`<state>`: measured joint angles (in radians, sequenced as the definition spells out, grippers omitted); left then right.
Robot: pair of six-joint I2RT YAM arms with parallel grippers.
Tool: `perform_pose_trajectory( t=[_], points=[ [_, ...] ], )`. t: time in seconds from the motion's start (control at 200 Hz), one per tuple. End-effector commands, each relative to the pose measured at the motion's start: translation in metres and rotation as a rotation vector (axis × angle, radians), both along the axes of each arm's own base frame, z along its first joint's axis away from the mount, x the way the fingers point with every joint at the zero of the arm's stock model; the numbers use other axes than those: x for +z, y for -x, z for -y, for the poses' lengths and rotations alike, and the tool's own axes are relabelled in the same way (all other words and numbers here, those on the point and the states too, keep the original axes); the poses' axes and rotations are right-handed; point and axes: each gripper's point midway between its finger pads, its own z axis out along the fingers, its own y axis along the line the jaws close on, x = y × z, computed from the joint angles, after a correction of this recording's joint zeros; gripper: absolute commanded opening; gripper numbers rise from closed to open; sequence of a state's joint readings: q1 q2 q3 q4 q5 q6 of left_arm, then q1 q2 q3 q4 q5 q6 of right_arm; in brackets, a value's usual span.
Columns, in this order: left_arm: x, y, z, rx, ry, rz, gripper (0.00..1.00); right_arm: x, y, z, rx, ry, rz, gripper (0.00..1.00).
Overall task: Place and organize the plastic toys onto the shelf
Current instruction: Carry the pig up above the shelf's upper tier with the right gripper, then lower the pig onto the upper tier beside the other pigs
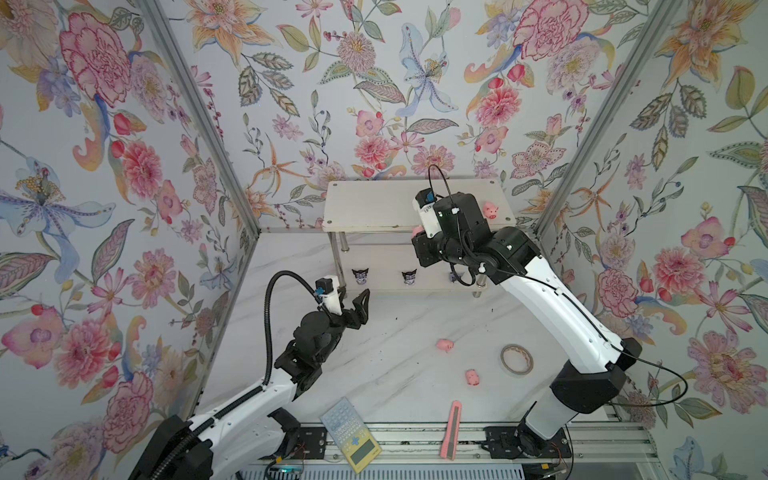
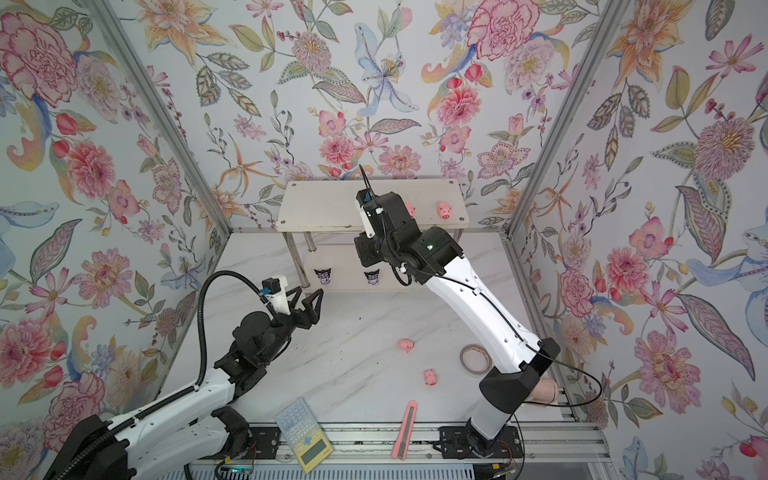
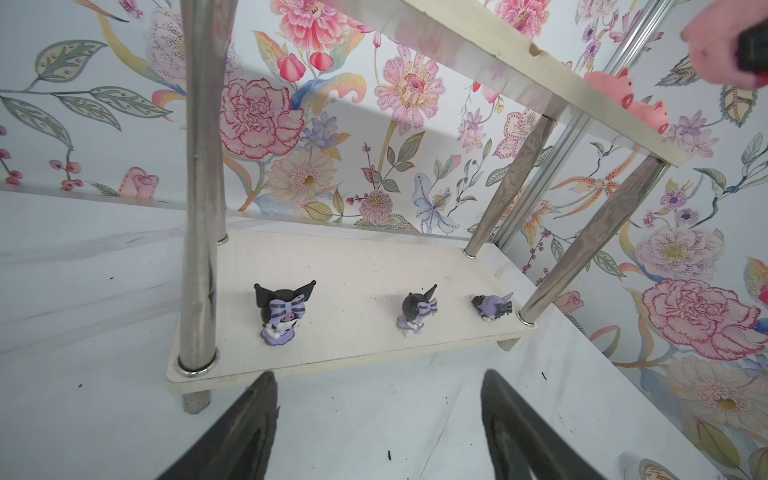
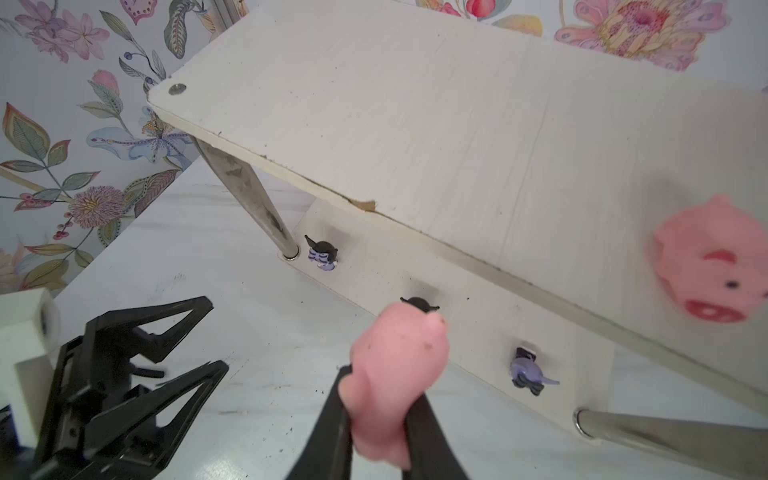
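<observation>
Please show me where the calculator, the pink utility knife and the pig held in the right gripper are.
calculator (image 1: 351, 434): in a top view, on its keypad.
pink utility knife (image 1: 451, 430): in a top view, on the middle of its body.
held pig (image 4: 399, 365): in the right wrist view, on its body, above the jaws.

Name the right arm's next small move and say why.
Probably ease the right gripper forward over the shelf's top board, then lower and release. It is shut on a pink pig that appears just short of the board's front edge, while another pig already sits on top with bare board beside it, so the grouping looks set to go there.
</observation>
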<state>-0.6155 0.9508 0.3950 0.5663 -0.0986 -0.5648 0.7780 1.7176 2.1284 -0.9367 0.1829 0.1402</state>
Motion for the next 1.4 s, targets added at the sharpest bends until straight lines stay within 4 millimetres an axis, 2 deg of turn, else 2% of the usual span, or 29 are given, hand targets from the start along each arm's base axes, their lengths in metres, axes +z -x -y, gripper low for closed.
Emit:
perform_pose_trajectory(
  t=[0.0, 0.23, 0.43, 0.581, 0.596, 0.616, 0.856, 1.126, 1.291, 1.396],
  points=[
    [-0.012, 0.008, -0.015, 0.055, -0.051, -0.024, 0.79, -0.004, -0.011, 0.002, 0.019, 0.067, -0.006, 0.2],
    [-0.018, 0.022, -0.039, 0.122, -0.075, -0.044, 0.79, -0.002, -0.048, 0.004, -0.017, 0.072, 0.013, 0.21],
    [-0.019, 0.03, -0.053, 0.163, -0.088, -0.049, 0.79, -0.003, -0.065, 0.007, -0.021, 0.045, 0.004, 0.21],
    [-0.023, 0.031, -0.056, 0.171, -0.081, -0.057, 0.79, -0.009, -0.069, 0.001, -0.003, 0.041, -0.008, 0.24],
    [-0.023, 0.031, -0.056, 0.17, -0.08, -0.059, 0.79, -0.01, -0.078, 0.012, -0.031, 0.041, -0.01, 0.25],
    [-0.024, 0.031, -0.055, 0.17, -0.079, -0.06, 0.79, -0.011, -0.08, 0.014, -0.036, 0.039, -0.014, 0.25],
    [-0.029, 0.03, -0.052, 0.155, -0.082, -0.085, 0.79, -0.025, -0.095, 0.017, -0.046, 0.036, -0.044, 0.3],
    [-0.027, 0.03, -0.054, 0.168, -0.085, -0.078, 0.81, -0.033, -0.1, 0.011, -0.034, 0.016, -0.069, 0.46],
    [-0.026, 0.028, -0.052, 0.165, -0.091, -0.078, 0.82, -0.036, -0.101, 0.008, -0.033, 0.011, -0.077, 0.63],
    [-0.025, 0.027, -0.051, 0.163, -0.094, -0.076, 0.83, -0.033, -0.099, 0.007, -0.034, 0.006, -0.073, 0.69]
  ],
)
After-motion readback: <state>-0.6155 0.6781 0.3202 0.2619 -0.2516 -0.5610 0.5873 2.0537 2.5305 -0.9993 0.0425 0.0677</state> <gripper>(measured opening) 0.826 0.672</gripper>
